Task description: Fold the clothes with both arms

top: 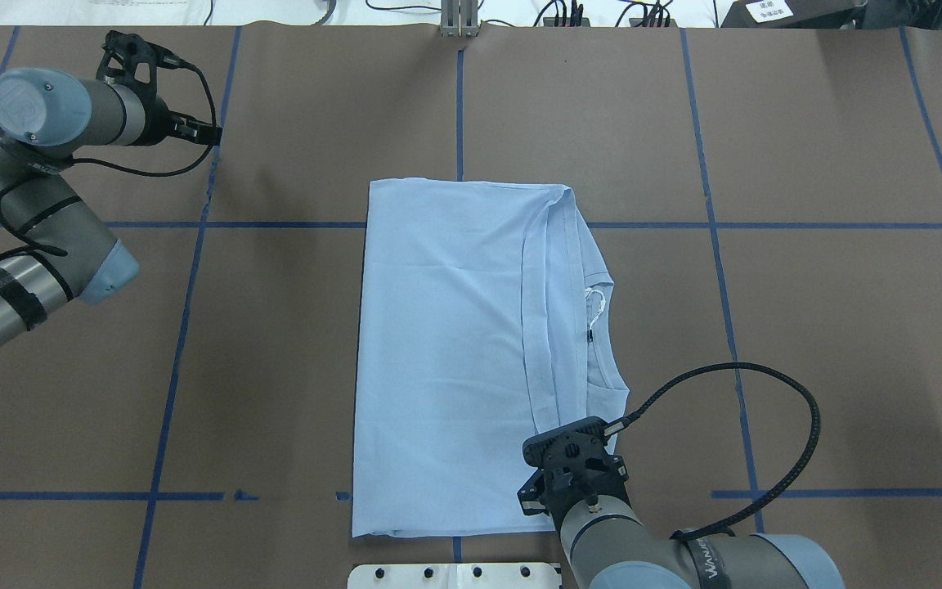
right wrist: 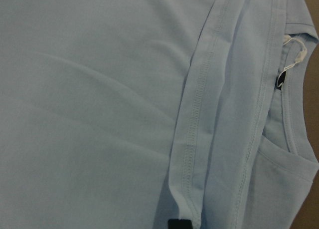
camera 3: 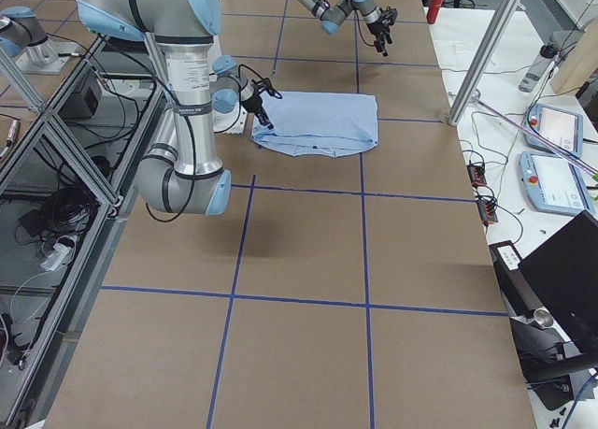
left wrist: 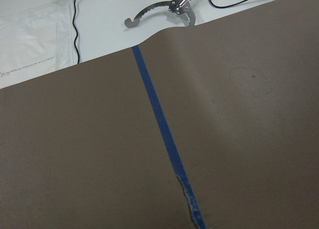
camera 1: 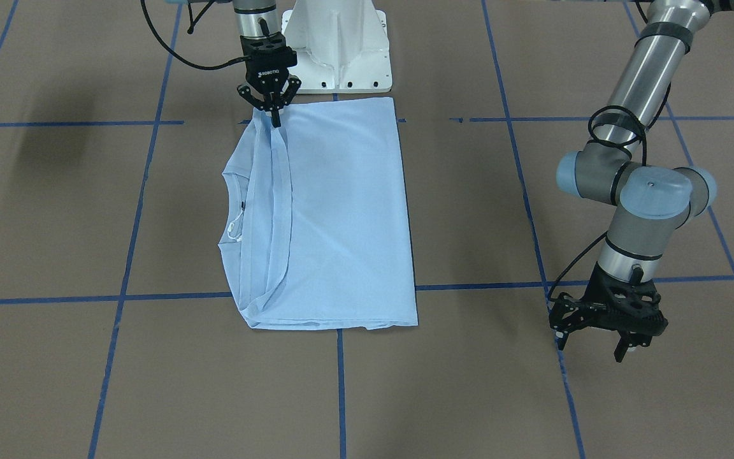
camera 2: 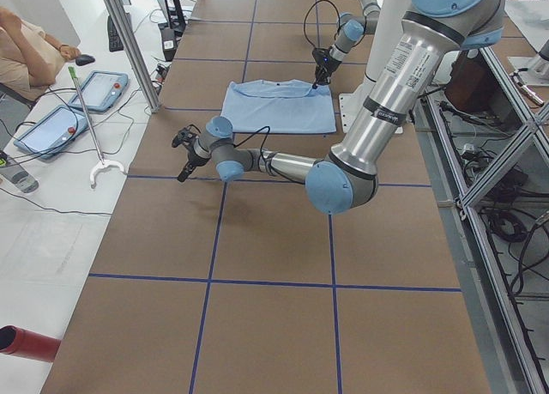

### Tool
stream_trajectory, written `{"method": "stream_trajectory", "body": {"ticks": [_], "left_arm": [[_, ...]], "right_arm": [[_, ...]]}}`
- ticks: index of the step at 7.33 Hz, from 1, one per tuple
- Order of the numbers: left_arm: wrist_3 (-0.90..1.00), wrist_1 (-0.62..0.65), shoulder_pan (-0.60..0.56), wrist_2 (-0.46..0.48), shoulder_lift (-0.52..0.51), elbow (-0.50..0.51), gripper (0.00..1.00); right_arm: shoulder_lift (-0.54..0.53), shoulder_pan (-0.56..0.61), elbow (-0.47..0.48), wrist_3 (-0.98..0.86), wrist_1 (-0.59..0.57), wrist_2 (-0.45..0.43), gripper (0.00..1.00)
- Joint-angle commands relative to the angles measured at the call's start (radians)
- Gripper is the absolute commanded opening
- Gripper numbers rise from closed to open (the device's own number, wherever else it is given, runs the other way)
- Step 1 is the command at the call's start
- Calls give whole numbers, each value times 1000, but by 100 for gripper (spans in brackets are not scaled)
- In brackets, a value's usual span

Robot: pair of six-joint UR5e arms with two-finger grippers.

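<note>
We can read only "ROBOTIQ", printed white on the black body of the right gripper point(camera 1: 275, 118); other lettering is too blurred.

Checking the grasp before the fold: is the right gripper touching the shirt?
Touching. Front-facing view: the right gripper is closed on the shirt hem, fabric peaking up into its tips. The right wrist view shows a fingertip on that hem.

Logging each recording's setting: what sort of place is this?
Probably a robotics lab: a left arm and right arm at a T-shirt on a table gridded with blue tape, an aluminium frame post and teach pendants alongside.
</note>
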Motion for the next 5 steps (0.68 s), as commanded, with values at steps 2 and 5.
{"method": "stream_trajectory", "body": {"ticks": [2,5], "left_arm": [[0,0,1,0,0,2,100],[0,-2,1,0,0,0,100]], "right_arm": [[-91,-23,40,297,4,-10,0],[-106,-97,38,483,2,-80,0]]}}
